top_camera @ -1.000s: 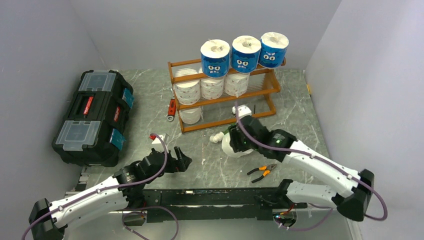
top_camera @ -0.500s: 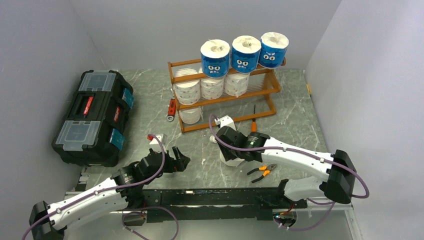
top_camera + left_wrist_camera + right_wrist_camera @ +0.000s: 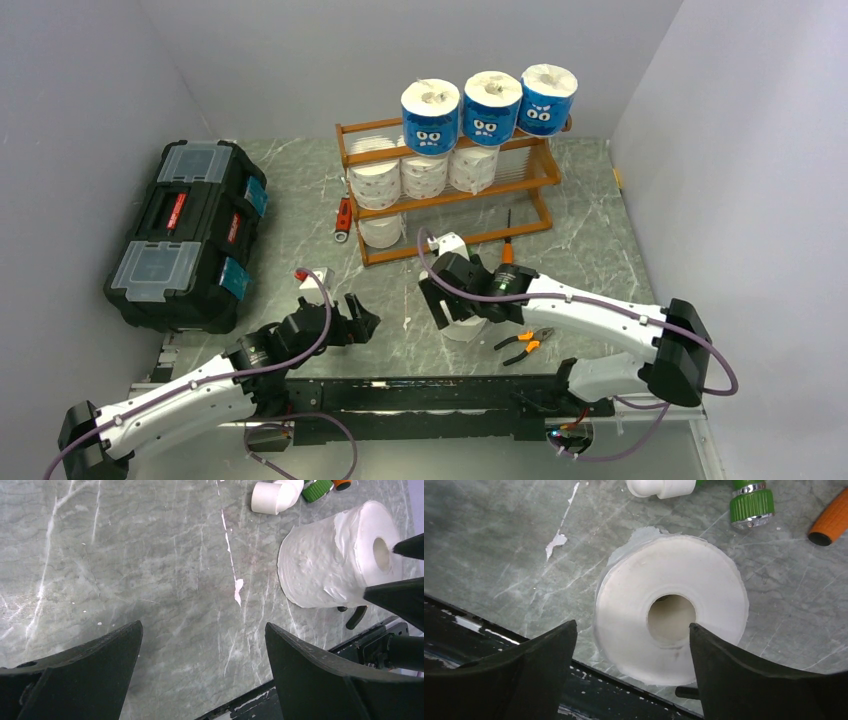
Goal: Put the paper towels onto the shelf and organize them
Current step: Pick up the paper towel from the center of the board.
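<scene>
I see right gripper (image 3: 631, 630) jaws spread, straddling plain white paper towel roll (image 3: 639, 590) standing on grey marble table (image 3: 499, 540), lower centre, apart from orange-brown wooden shelf (image 3: 500, 189). Left gripper (image 3: 202, 630) jaws released, empty.

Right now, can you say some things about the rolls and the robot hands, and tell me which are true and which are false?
1. Three blue-wrapped paper towel rolls stand on the top tier of the wooden shelf. True.
2. The right gripper is squeezing a roll tight. False: its jaws are open over the plain white roll standing on the table.
3. The left gripper holds a roll. False: it is open, with only bare table between its fingers.
4. The black toolbox sits to the left of the shelf. True.
5. The bottom tier is full of blue rolls. False: only one white roll shows there.
</scene>
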